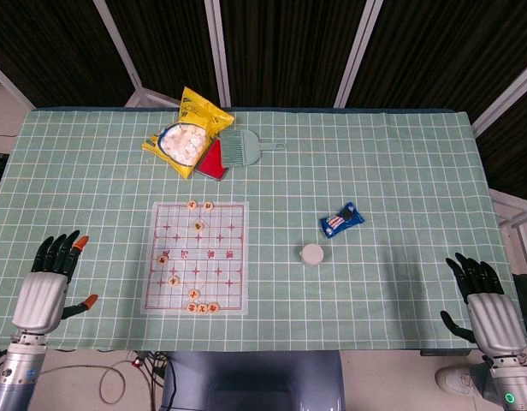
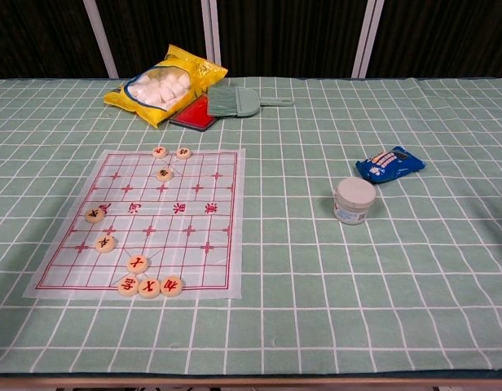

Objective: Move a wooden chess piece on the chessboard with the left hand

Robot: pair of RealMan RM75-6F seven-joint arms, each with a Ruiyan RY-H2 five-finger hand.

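A paper chessboard (image 1: 195, 257) (image 2: 145, 220) with red lines lies left of the table's centre. Several round wooden chess pieces stand on it: a row at the near edge (image 1: 203, 307) (image 2: 148, 286), others on its left side (image 2: 104, 243), and a few at the far edge (image 1: 199, 205) (image 2: 171, 152). My left hand (image 1: 51, 278) hovers near the table's front left edge, well left of the board, fingers spread and holding nothing. At the front right edge hovers my right hand (image 1: 486, 300), also open and empty. Neither hand shows in the chest view.
A yellow snack bag (image 1: 186, 131) (image 2: 165, 84), a red pad (image 1: 215, 160) and a green brush (image 1: 242, 147) lie behind the board. A small white jar (image 1: 312, 253) (image 2: 354, 200) and a blue packet (image 1: 341, 220) (image 2: 389, 164) sit right of it.
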